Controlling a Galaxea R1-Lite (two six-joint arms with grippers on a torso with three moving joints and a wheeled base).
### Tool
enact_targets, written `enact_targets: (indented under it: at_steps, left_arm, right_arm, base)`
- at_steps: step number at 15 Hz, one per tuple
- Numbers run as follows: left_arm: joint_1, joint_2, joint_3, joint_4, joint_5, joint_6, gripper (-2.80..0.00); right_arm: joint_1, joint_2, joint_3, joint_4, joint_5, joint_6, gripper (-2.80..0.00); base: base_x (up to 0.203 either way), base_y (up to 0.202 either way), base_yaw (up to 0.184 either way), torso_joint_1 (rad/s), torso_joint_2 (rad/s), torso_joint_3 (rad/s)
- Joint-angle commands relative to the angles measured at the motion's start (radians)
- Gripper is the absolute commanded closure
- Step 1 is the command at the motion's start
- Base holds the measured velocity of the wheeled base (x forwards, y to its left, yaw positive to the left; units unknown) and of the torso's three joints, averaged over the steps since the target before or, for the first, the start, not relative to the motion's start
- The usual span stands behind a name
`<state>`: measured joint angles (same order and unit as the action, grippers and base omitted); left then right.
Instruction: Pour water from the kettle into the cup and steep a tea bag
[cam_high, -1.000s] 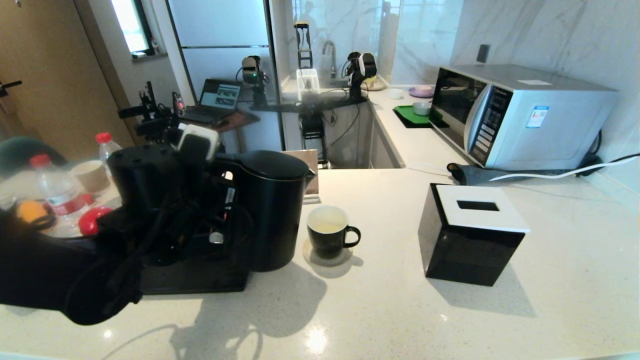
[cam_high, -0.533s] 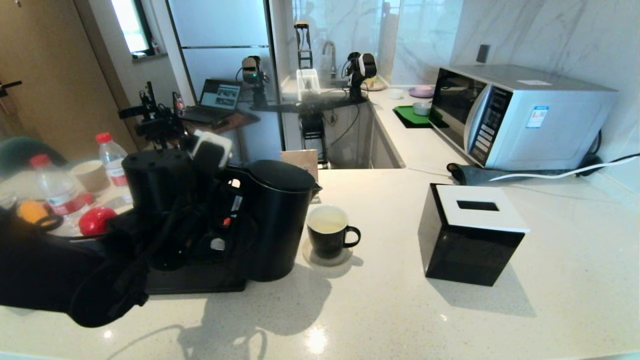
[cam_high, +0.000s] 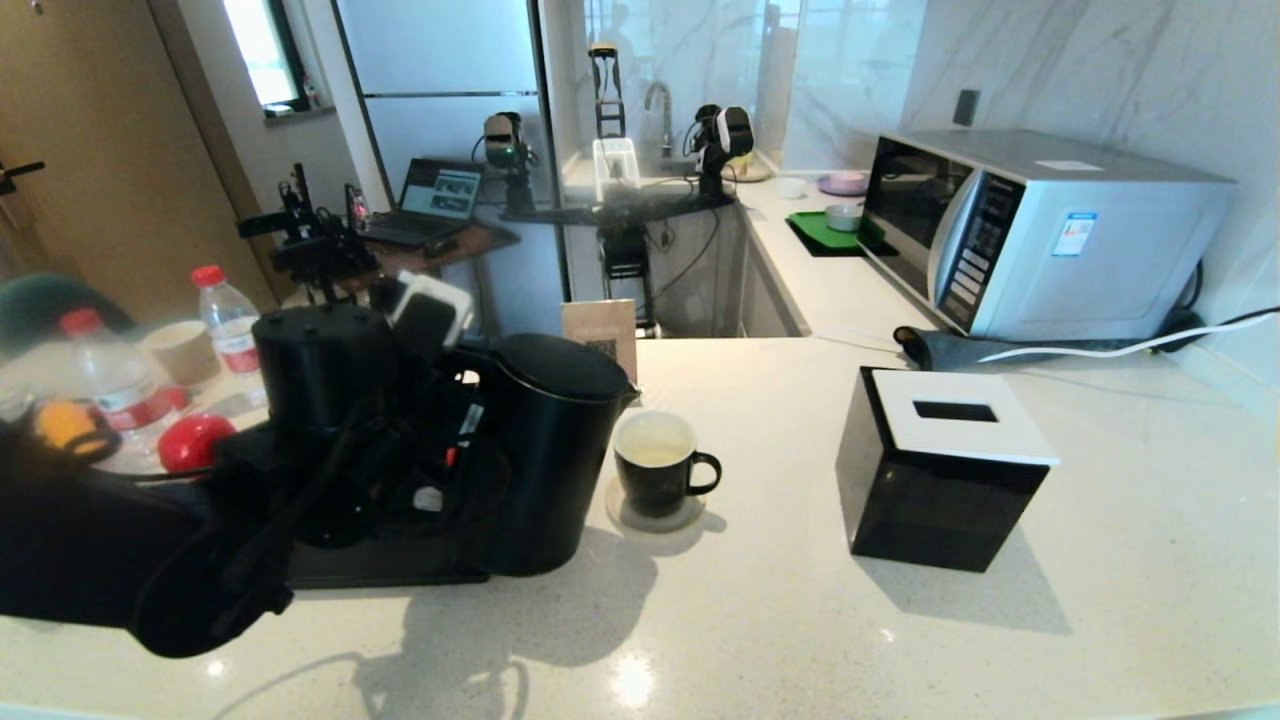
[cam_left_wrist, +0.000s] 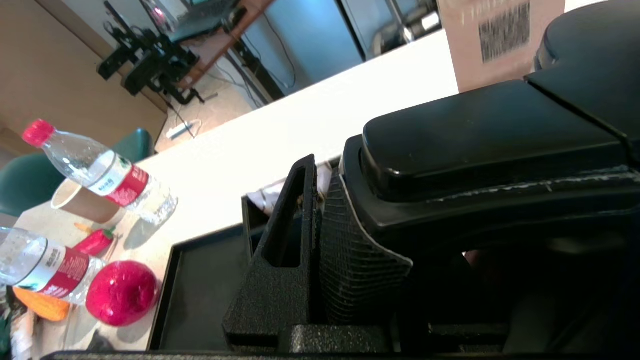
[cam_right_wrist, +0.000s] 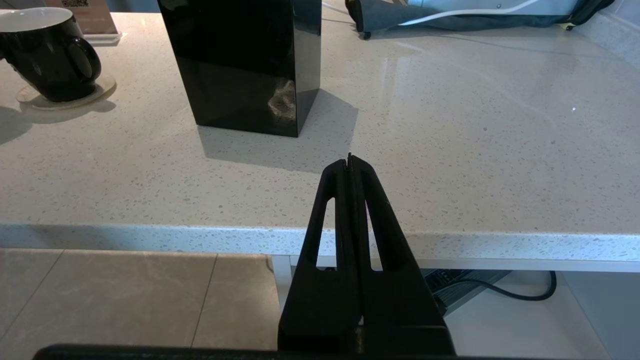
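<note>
The matte black kettle stands nearly upright just left of the cup, its spout close to the cup's rim. My left gripper is shut on the kettle's loop handle; the ribbed pad presses against it and the far finger is hidden. The black cup with its cream interior sits on a round coaster, also seen as the cup in the right wrist view. My right gripper is shut on nothing, low in front of the counter's edge. What look like tea bags are in view in the black tray's compartment.
A black tray lies under my left arm. Behind it are water bottles, a paper cup and a red apple. A black tissue box stands right of the cup, a microwave behind.
The kettle, held by my left gripper, has come down and slightly right, towards the cup. The cup and my right arm have not moved.
</note>
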<state>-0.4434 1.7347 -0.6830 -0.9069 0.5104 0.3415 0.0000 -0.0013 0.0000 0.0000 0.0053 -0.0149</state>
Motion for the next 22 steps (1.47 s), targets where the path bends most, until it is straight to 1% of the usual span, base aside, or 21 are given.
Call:
enact_targets:
  at_steps: [1, 6, 10, 12, 13, 15, 17, 19, 22]
  left_arm:
    - [0.000, -0.011, -0.003, 0.008, 0.003, 0.002, 0.00]
    - [-0.008, -0.038, -0.010, 0.082, 0.003, 0.002, 0.00]
    - [-0.014, -0.069, -0.037, 0.183, 0.003, 0.004, 0.00]
    - [-0.013, -0.070, -0.048, 0.193, 0.003, 0.005, 0.00]
    - [-0.012, -0.069, -0.053, 0.194, 0.003, 0.015, 0.00]
    - [-0.008, -0.069, -0.060, 0.192, 0.004, 0.059, 0.00]
    - [-0.009, -0.065, -0.067, 0.194, 0.018, 0.069, 0.00]
    - [-0.008, -0.064, -0.076, 0.208, 0.033, 0.100, 0.00]
    - [-0.008, -0.060, -0.096, 0.240, 0.033, 0.102, 0.00]
  right_arm:
    - [0.000, 0.001, 0.000, 0.000, 0.001, 0.000, 0.00]
    - [0.000, 0.001, 0.000, 0.000, 0.001, 0.000, 0.00]
    - [0.000, 0.001, 0.000, 0.000, 0.001, 0.000, 0.00]
    - [0.000, 0.001, 0.000, 0.000, 0.001, 0.000, 0.00]
    - [0.000, 0.001, 0.000, 0.000, 0.001, 0.000, 0.00]
    - [0.000, 0.001, 0.000, 0.000, 0.001, 0.000, 0.00]
    - [0.000, 0.001, 0.000, 0.000, 0.001, 0.000, 0.00]
    - [0.000, 0.001, 0.000, 0.000, 0.001, 0.000, 0.00]
    - [0.000, 0.001, 0.000, 0.000, 0.001, 0.000, 0.00]
  base:
    - [0.000, 0.000, 0.000, 0.000, 0.00, 0.000]
    - [0.000, 0.000, 0.000, 0.000, 0.00, 0.000]
    - [0.000, 0.000, 0.000, 0.000, 0.00, 0.000]
    - [0.000, 0.000, 0.000, 0.000, 0.00, 0.000]
    - [0.000, 0.000, 0.000, 0.000, 0.00, 0.000]
    - [0.000, 0.000, 0.000, 0.000, 0.00, 0.000]
    - [0.000, 0.000, 0.000, 0.000, 0.00, 0.000]
    - [0.000, 0.000, 0.000, 0.000, 0.00, 0.000]
    - [0.000, 0.000, 0.000, 0.000, 0.00, 0.000]
